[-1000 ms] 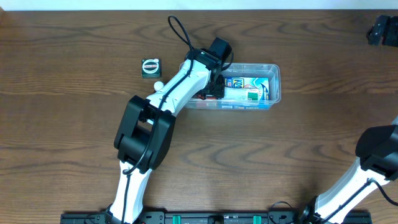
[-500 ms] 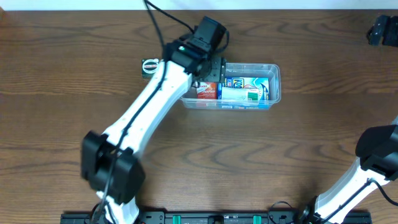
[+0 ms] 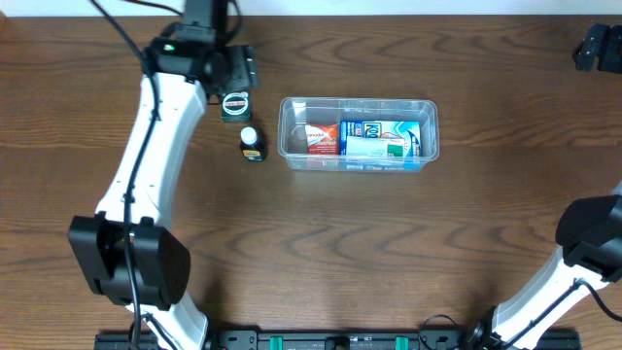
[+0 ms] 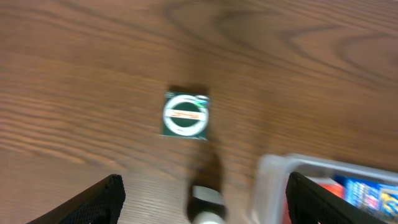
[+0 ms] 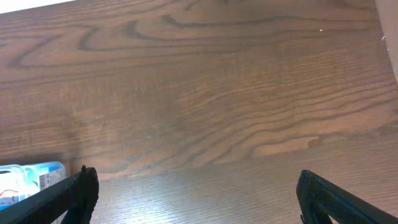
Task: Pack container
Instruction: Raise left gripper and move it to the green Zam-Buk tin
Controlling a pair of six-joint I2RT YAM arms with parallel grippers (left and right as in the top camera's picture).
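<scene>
The clear plastic container lies at the table's back middle and holds a red box and blue-and-white boxes. A small dark bottle with a white cap stands just left of it, and a small green box lies beside that. My left gripper hovers open and empty behind the green box. In the left wrist view the green box, the blurred bottle and the container's corner show. My right gripper is open and empty at the far right.
The brown wooden table spreads around the container. The table's far edge runs along the top of the overhead view. A blue box inside the container shows at the right wrist view's left edge.
My left arm has pulled out of the container's left end and swung left and back. The red box stays inside the container. The bottle is uncovered. The right arm has not moved.
</scene>
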